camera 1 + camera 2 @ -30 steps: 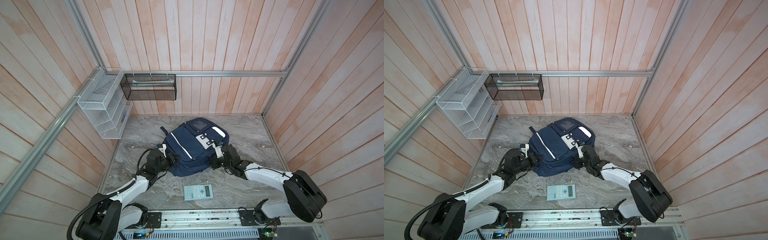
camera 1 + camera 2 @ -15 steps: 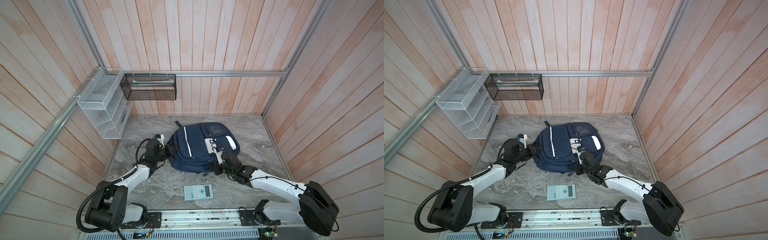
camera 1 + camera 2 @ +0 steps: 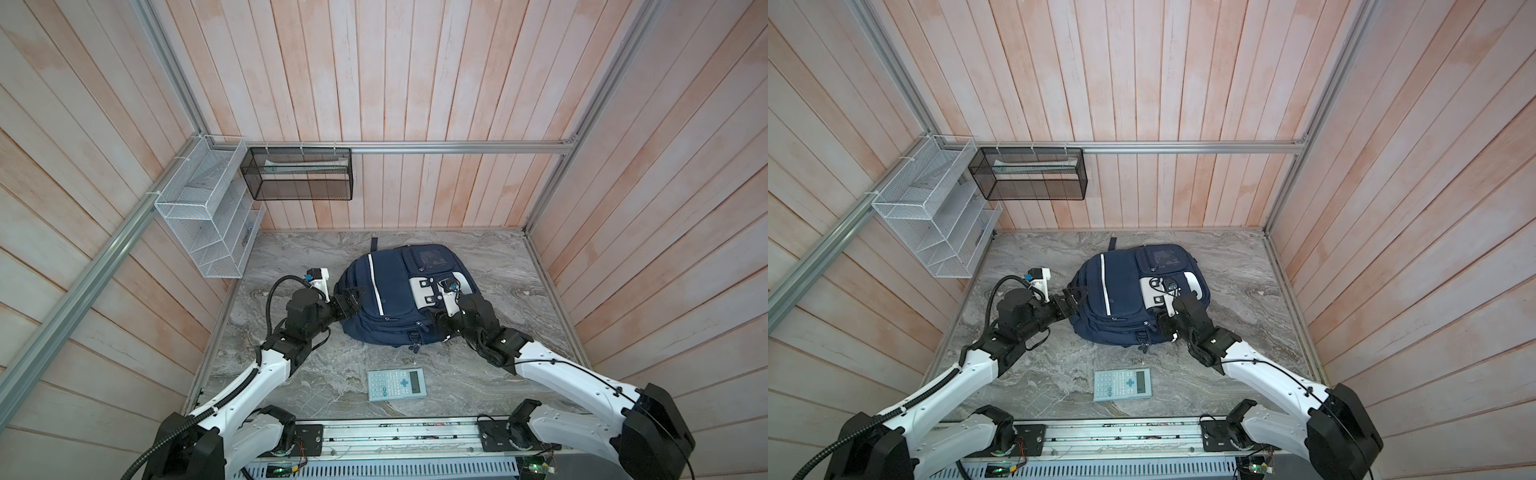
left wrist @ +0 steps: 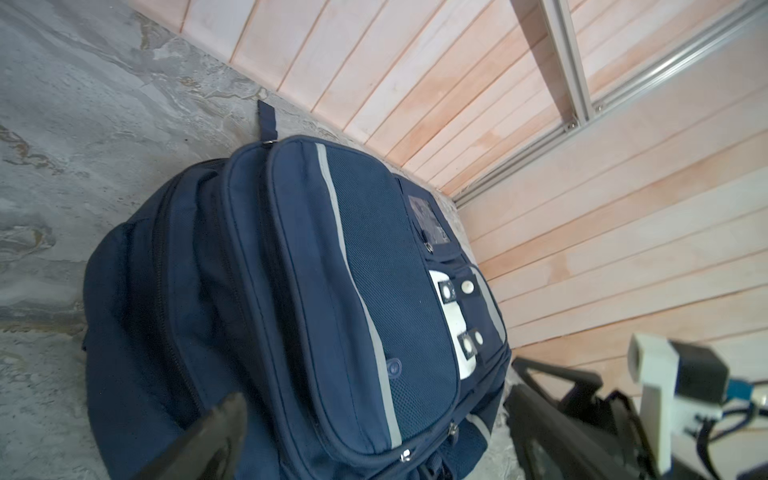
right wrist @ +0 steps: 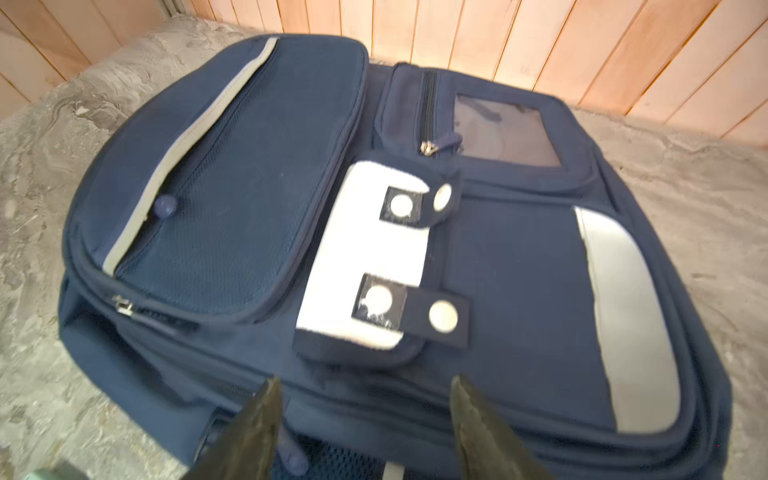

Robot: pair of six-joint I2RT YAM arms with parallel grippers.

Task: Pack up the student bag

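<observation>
**Bag flat on the worktop, both grippers spread at its edges**

Nearest the robot's base, a light blue calculator [image 3: 397, 384] lies face up on the marble worktop [image 3: 328, 386], between the two arms and well apart from the bag; behind it the student bag [image 3: 390, 299] lies flat, pockets upward, in the middle of the worktop toward the back wall, with a strap end poking out at its far edge; the right gripper [image 5: 365, 380] sits at the bag's near right corner, its fingers [image 5: 249, 432] wide apart over the fabric with nothing pinched between them, though whether they touch the cloth I cannot tell; the right wrist covers part of the white patch in both top views; the left gripper [image 3: 351, 300] is just beside the bag's left side, jaws spread, holding nothing; farther off, a white wire rack [image 3: 203, 224] hangs on the left wall and a black mesh basket [image 3: 299, 174] on the back wall.
</observation>
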